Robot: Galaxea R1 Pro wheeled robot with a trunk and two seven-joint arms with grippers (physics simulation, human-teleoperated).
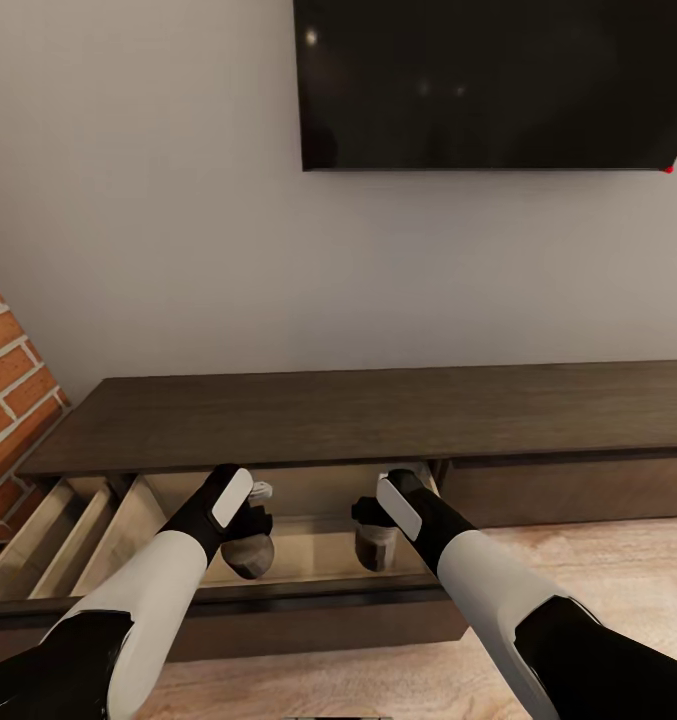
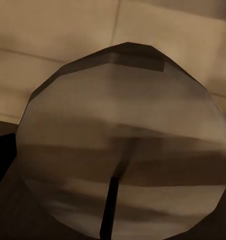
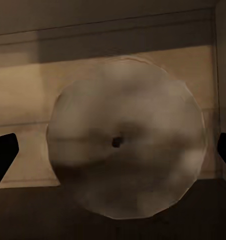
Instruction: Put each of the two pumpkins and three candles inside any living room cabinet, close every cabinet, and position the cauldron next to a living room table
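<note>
I hold both arms over the open cabinet drawer | left gripper pinches one candle | right gripper is open around another candle | both low inside the drawer, the left one ready to drop.

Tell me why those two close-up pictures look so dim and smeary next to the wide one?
Head view: evenly lit and sharp, with faint glare spots on the dark TV. Left wrist view: a candle sits very near the lens, shaded, its surface streaked and soft. Right wrist view: another candle looks hazy with fuzzy edges, inside the drawer's shadowed interior.
</note>
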